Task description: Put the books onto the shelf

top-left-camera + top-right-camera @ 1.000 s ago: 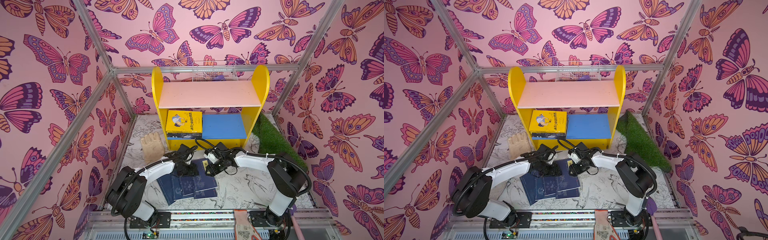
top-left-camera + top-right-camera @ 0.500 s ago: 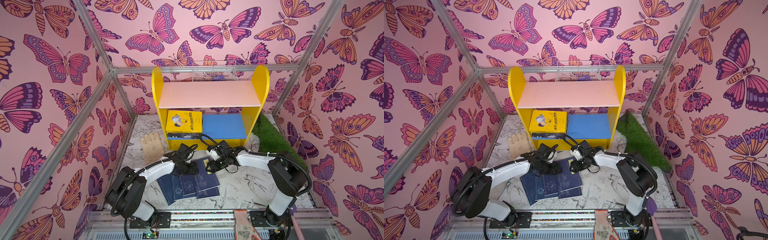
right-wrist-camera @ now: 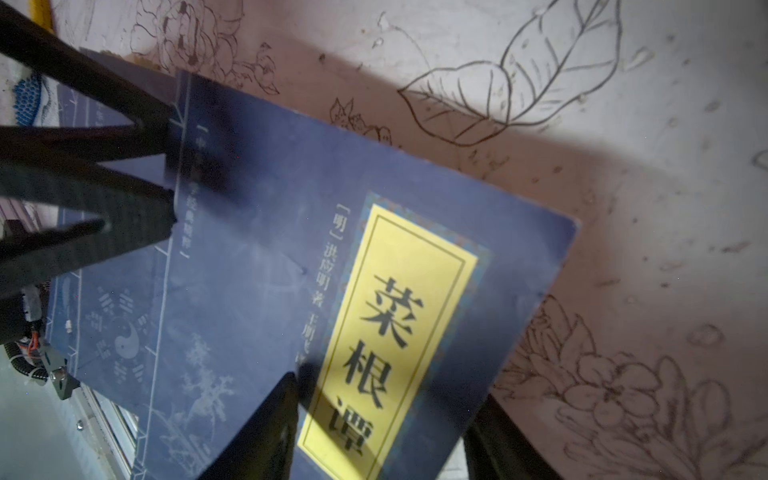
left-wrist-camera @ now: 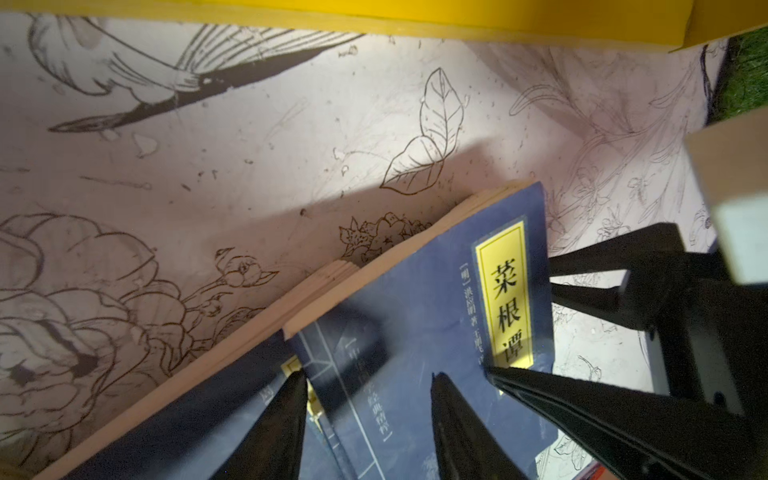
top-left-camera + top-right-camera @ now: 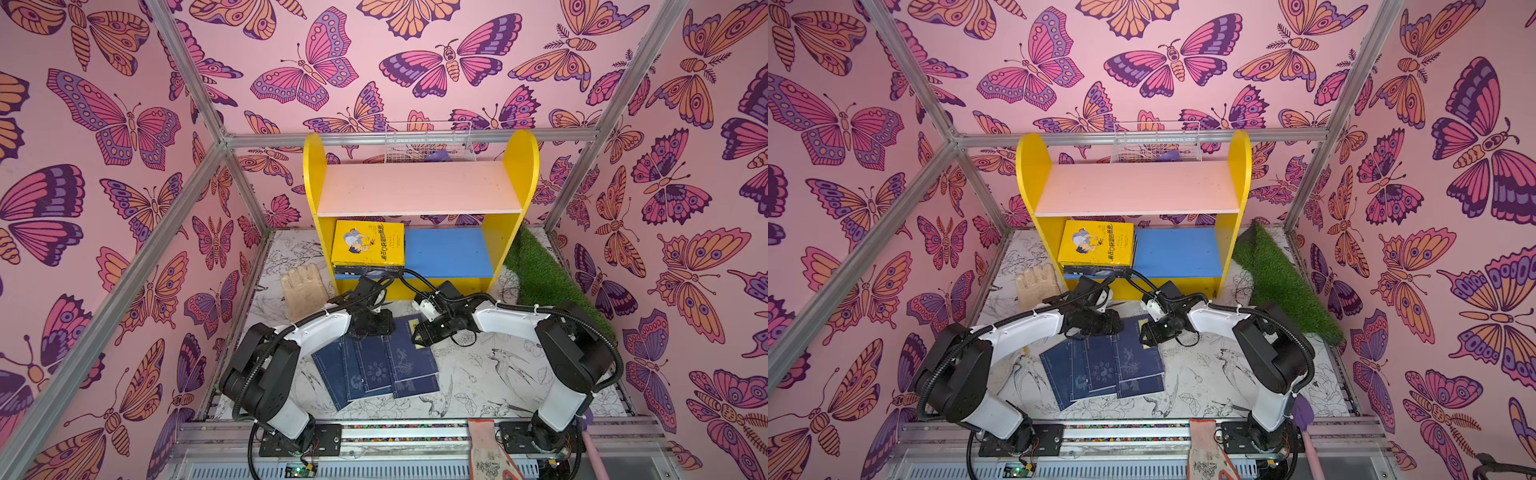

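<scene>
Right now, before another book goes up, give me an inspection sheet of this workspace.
Surface: white mat with line-drawn birds and flowers, speckled with marks.
Job's things: navy books fanned flat on the mat; yellow book tops a stack on the shelf's blue lower board; nothing on the pink upper board.
Clutter: beige glove and green turf flank the shelf; wire basket behind it; patterned glove on the front rail.
Grippers: left gripper and right gripper both open, over the navy books' far ends.
Cables: black cables loop before the lower board.
Surroundings: butterfly walls, aluminium frame.
</scene>
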`<state>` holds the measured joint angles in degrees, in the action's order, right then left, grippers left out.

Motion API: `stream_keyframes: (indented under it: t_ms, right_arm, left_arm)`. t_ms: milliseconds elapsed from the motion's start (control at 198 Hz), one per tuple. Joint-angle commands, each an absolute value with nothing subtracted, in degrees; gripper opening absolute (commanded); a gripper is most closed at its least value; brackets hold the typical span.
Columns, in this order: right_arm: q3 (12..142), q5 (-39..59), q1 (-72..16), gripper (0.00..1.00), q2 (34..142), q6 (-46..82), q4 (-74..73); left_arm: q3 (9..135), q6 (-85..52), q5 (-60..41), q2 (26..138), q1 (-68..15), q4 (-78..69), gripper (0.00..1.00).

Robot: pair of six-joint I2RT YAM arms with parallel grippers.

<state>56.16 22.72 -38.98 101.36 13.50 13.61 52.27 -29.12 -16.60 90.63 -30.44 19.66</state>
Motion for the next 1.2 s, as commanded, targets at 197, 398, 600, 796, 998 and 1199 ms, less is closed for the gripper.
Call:
stream_keyframes:
  t_ms: [197, 398, 600, 796, 998, 1199]
  right_arm:
    - [56.07, 23.58, -39.15, 0.61, 101.78, 12.73, 13.07]
    - [55.81, 23.2, -39.11, 0.62, 101.43, 12.79, 12.93]
    - [55.65, 22.98, -39.11, 0.62, 101.34, 12.92, 12.75]
    - [55.56, 23.14, -39.11, 0.53, 101.35, 12.85, 12.42]
    - [55.34, 23.11, -39.11, 0.21, 100.44, 13.48, 10.84]
    - [55.11, 22.85, -39.11, 0.0, 100.21, 13.62, 10.01]
  left_arm:
    - [51.5, -28.89, -30.05, 89.79, -31.24, 12.32, 0.26]
    - [50.89, -28.6, -33.89, 89.48, -32.44, 9.33, 0.25]
    - [50.51, -28.64, -31.04, 91.3, -33.65, 9.32, 0.35]
    - [46.4, -30.25, -19.07, 84.11, -32.12, 9.3, 0.38]
    - [41.26, -35.49, -16.21, 77.15, -26.21, 12.35, 0.43]
    - [38.52, -34.84, -17.94, 74.74, -23.89, 14.65, 0.5]
